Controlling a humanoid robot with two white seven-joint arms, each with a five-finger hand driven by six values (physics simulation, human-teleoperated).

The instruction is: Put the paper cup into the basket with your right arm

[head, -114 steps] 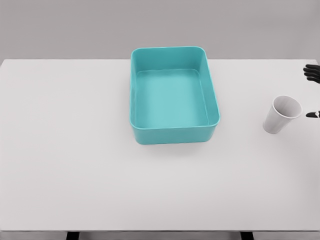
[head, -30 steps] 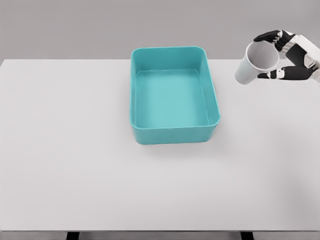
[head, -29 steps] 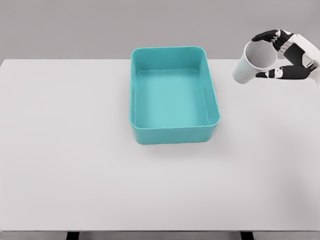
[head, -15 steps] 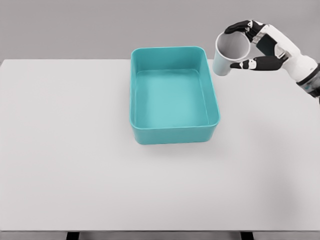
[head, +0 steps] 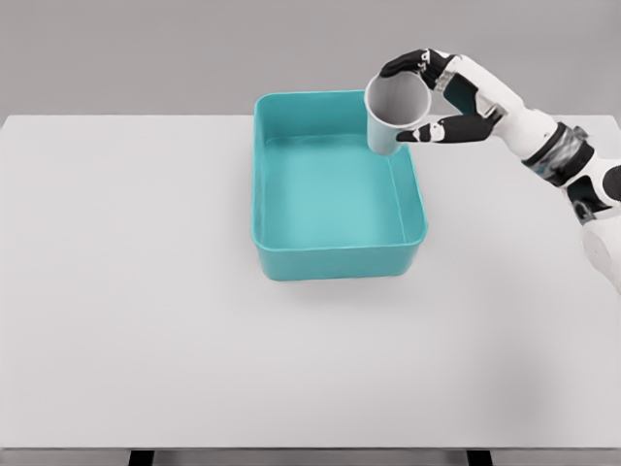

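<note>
The right robot hand (head: 427, 97) has carried the cup (head: 393, 115) leftward, gripping it above the basket's (head: 340, 260) far right corner. Released here, it could clip the rim and tumble onto the bench (head: 146, 291).

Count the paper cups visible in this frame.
1. The paper cup is held in the right hand above the far right corner of the teal basket. Nothing appears hidden; the basket interior shows empty.
</note>
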